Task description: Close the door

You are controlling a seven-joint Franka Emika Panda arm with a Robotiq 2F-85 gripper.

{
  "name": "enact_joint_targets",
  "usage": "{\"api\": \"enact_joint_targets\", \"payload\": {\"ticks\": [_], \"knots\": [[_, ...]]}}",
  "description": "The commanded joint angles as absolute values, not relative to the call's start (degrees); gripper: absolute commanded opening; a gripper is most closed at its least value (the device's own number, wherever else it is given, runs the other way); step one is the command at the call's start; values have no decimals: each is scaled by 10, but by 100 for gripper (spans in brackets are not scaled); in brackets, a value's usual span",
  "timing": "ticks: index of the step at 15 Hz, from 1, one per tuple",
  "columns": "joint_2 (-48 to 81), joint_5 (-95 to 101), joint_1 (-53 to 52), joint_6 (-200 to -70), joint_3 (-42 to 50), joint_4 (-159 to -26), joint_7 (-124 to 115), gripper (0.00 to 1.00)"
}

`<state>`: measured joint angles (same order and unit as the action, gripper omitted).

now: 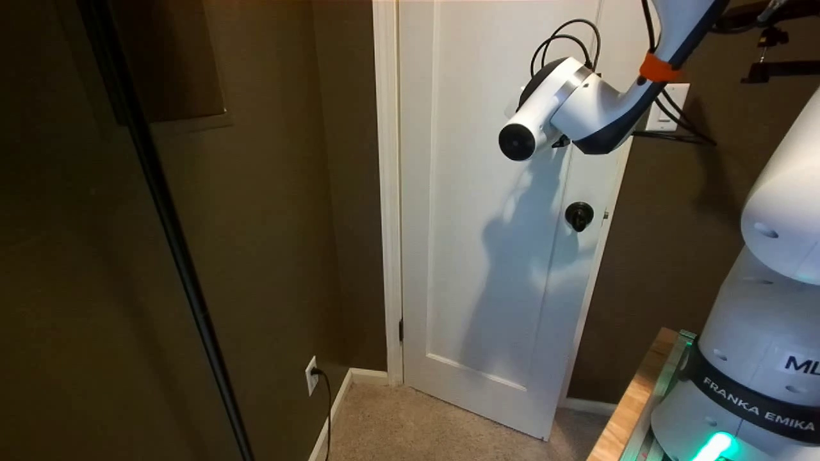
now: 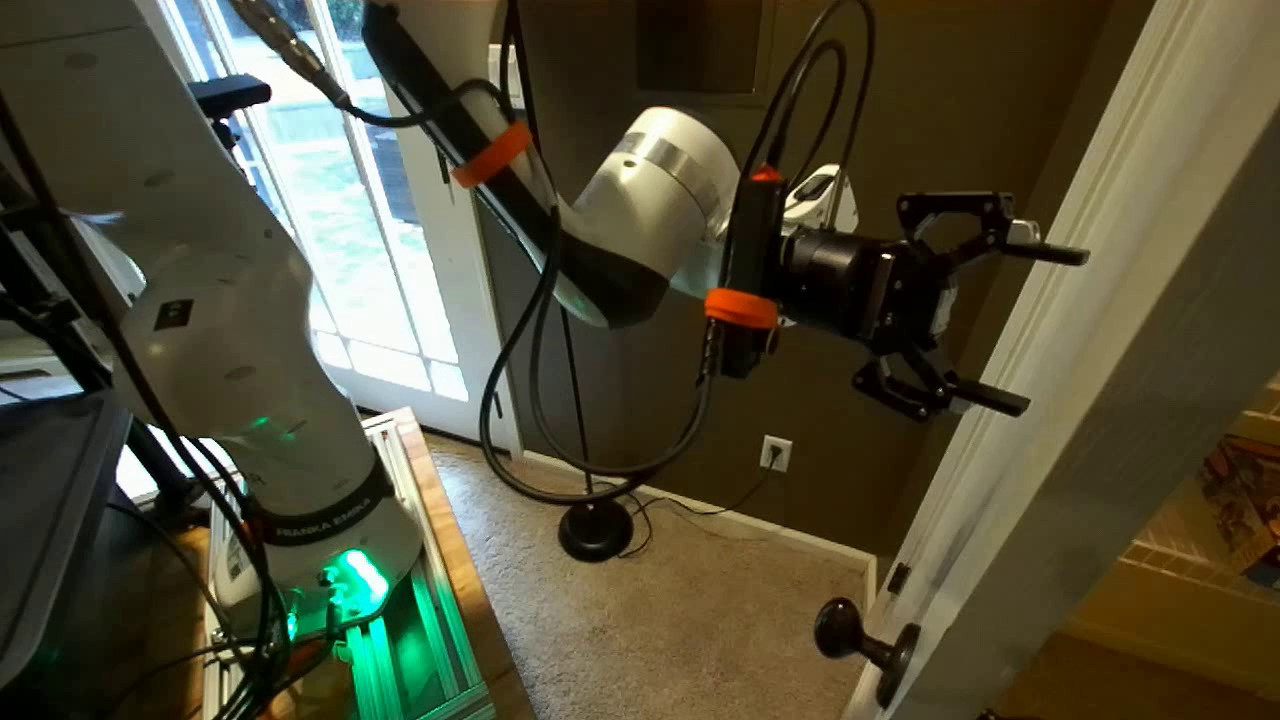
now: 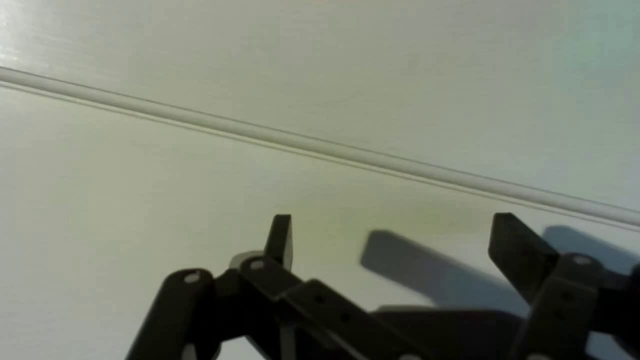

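Brown wall (image 1: 269, 224), plugged outlet (image 2: 777, 453); black stand (image 2: 595, 532) on carpet (image 2: 690, 630); door (image 1: 474, 186) ajar.

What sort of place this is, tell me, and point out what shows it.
Most likely a room in a home: a carpeted floor, a white panelled door with a dark round knob, and a sunlit glazed door.

Door (image 1: 471, 211) in front of me: white, panelled, upright, dark round knob (image 1: 579, 216) near the latch edge (image 1: 605, 216). I see it standing open at an angle, that edge exposed.
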<state>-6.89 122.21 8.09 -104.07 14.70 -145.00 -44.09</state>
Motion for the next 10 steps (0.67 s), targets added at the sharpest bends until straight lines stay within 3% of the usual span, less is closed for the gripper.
{"api": "enact_joint_targets", "payload": {"ticks": [1, 7, 8, 10], "knots": [[-79, 1213, 85, -1047, 134, -1460, -408, 100], [-59, 1192, 92, -1064, 135, -1489, -263, 99], [-47, 1176, 93, -1061, 136, -1487, -245, 75], [-22, 1148, 99, -1059, 138, -1480, -211, 73]]}}
